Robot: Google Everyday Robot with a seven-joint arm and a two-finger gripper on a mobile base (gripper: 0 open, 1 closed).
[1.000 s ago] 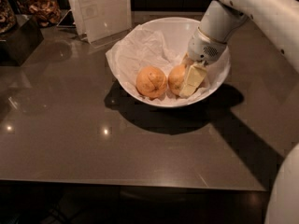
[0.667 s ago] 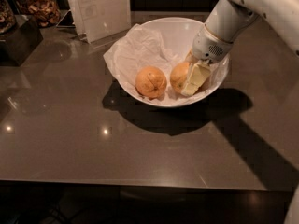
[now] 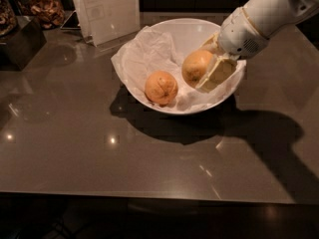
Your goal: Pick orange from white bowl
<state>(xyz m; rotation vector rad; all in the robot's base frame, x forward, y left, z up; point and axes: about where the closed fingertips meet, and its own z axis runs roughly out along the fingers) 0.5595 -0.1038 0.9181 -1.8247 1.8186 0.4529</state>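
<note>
The white bowl (image 3: 185, 24) stands on the dark table, lined with crumpled white paper (image 3: 149, 56). My gripper (image 3: 203, 72) reaches into the bowl from the upper right. It is shut on the smooth orange (image 3: 195, 66) and holds it just above the bowl's right inner side. One pale finger (image 3: 218, 73) shows on the orange's right; the other is partly hidden behind the fruit. A second orange (image 3: 161, 87) with faint dark lines on its skin lies on the bowl's bottom, to the left of the held one and apart from it.
A white paper stand (image 3: 107, 9) is behind the bowl at the upper left. A dark box (image 3: 20, 41) and a container of brown snacks (image 3: 44, 8) sit at the far left. The table's front edge (image 3: 149, 194) runs along the bottom.
The gripper has risen with the smooth orange in it. The held orange, which lay close beside the other orange before, now hangs apart from it.
</note>
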